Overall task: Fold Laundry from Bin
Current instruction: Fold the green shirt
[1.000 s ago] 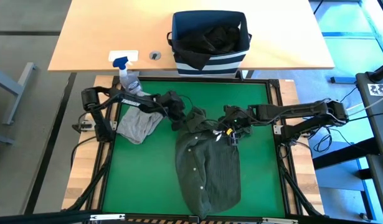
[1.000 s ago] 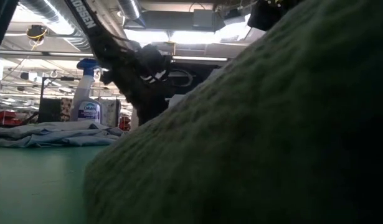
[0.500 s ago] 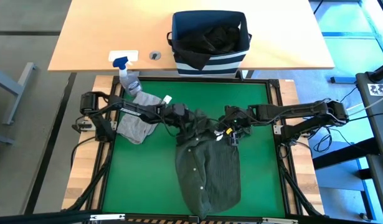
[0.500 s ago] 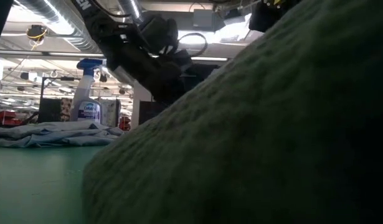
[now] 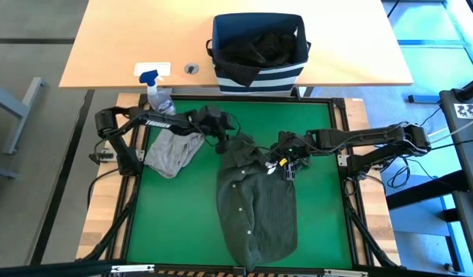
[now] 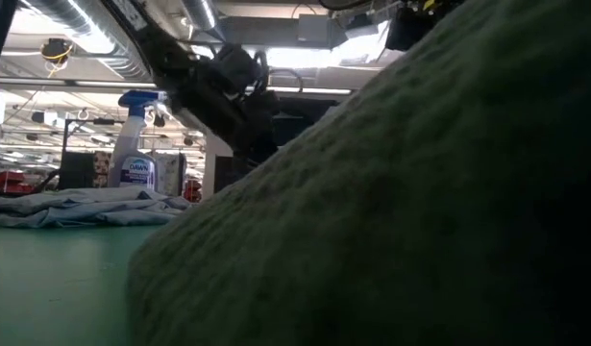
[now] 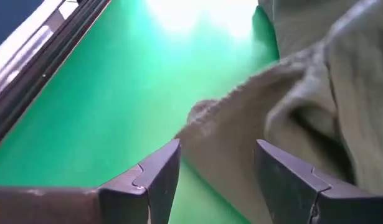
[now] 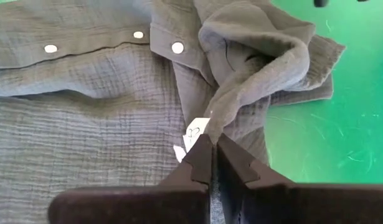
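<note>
A green mat (image 5: 174, 208) carries the olive shirt (image 5: 255, 204), which blocks most of the low view. The striped bin (image 5: 259, 52) stands beyond, with a grey garment (image 5: 171, 152) and spray bottle (image 5: 158, 96) leftward. The right gripper (image 5: 286, 163) pinches the shirt's collar; the left gripper (image 5: 221, 138) hovers, fingers spread and empty.

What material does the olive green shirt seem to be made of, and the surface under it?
The olive green shirt looks like a soft woven cloth, perhaps crinkled cotton gauze: fine wrinkled lines run across it, it folds limply, and it carries pale snap buttons. The surface under it looks like a smooth green mat with faint scratches; whether it is rubber or plastic cannot be told.
</note>
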`<state>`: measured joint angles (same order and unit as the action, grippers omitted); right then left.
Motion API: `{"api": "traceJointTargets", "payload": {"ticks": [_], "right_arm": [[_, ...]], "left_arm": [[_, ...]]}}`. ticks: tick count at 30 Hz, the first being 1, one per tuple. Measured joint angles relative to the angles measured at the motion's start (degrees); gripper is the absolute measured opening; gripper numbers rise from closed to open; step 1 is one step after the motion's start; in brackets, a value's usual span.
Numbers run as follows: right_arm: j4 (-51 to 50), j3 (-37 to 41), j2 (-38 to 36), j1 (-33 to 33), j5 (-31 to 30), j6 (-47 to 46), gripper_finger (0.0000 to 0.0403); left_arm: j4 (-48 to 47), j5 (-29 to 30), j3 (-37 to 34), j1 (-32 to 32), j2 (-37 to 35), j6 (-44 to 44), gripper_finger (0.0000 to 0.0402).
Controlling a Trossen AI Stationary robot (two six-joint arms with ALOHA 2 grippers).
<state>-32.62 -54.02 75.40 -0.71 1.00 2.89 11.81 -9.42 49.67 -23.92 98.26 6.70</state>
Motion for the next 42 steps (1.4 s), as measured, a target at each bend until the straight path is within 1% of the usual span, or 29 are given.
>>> {"api": "traceJointTargets", "payload": {"ticks": [2, 6, 8, 12, 14, 16, 18, 22, 23, 24, 27, 31, 34, 38, 40, 42], "right_arm": [[0.0, 0.0, 0.0, 0.0, 0.0, -0.1, 0.0009], [0.0, 0.0, 0.0, 0.0, -0.3, -0.1, 0.0009], [0.0, 0.0, 0.0, 0.0, -0.9, -0.3, 0.0009], [-0.1, 0.0, 0.0, 0.0, -1.6, -1.3, 0.001], [-0.1, 0.0, 0.0, 0.0, -1.6, -1.3, 0.001], [-0.1, 0.0, 0.0, 0.0, -1.6, -1.3, 0.001], [-0.1, 0.0, 0.0, 0.0, -1.6, -1.3, 0.001], [-0.2, 0.0, 0.0, 0.0, -1.8, -1.2, 0.001], [-0.3, 0.0, 0.0, 0.0, -2.0, -1.2, 0.001], [-0.3, 0.0, 0.0, 0.0, -2.5, -1.2, 0.001], [-0.5, 0.0, -0.4, 0.0, -5.0, -1.2, 0.001], [-0.8, 0.0, -2.7, 0.0, -9.0, -1.0, 0.001], [-1.6, 0.0, -4.5, 0.0, -14.5, 0.2, 0.001], [-0.9, -0.3, -7.0, -0.1, -25.4, 0.1, 0.001], [0.6, -1.7, -9.3, -0.1, -28.3, 0.6, 0.001], [2.1, -4.0, -11.9, -0.1, -30.0, 2.0, 0.001]], "left_arm": [[2.2, -2.8, 0.0, -1.8, 1.4, -2.7, 0.0198], [6.7, -5.7, 0.0, -3.3, 5.6, -9.0, 0.0198], [9.4, -6.1, 0.1, -3.0, 7.7, -10.6, 0.0198], [10.7, -5.3, 0.0, -1.6, 11.6, -12.6, 0.0197], [10.9, -5.0, 0.0, -1.0, 12.6, -13.2, 0.019], [11.3, -5.2, 0.0, -0.5, 13.4, -13.7, 0.0172], [11.2, -4.9, 0.0, -0.2, 13.7, -13.5, 0.0141], [10.8, -3.6, 0.0, -0.3, 12.3, -11.7, 0.0048], [9.9, -3.0, 0.0, -0.7, 11.1, -11.2, 0.0025], [9.0, -2.1, 0.0, -1.0, 9.7, -11.0, 0.0013], [3.1, 1.8, 0.0, -1.6, 2.3, -10.5, 0.0009], [-8.1, 8.4, 0.0, -1.1, -11.4, -7.7, 0.0002], [-16.1, 14.8, 0.0, 0.0, -21.2, -8.2, 0.0002], [-24.2, 23.1, 0.0, 1.6, -31.7, -12.5, 0.0001], [-27.6, 24.9, 0.0, 1.9, -35.3, -14.6, 0.0001], [-27.7, 25.6, 0.0, 2.1, -38.8, -15.6, 0.0001]]}}
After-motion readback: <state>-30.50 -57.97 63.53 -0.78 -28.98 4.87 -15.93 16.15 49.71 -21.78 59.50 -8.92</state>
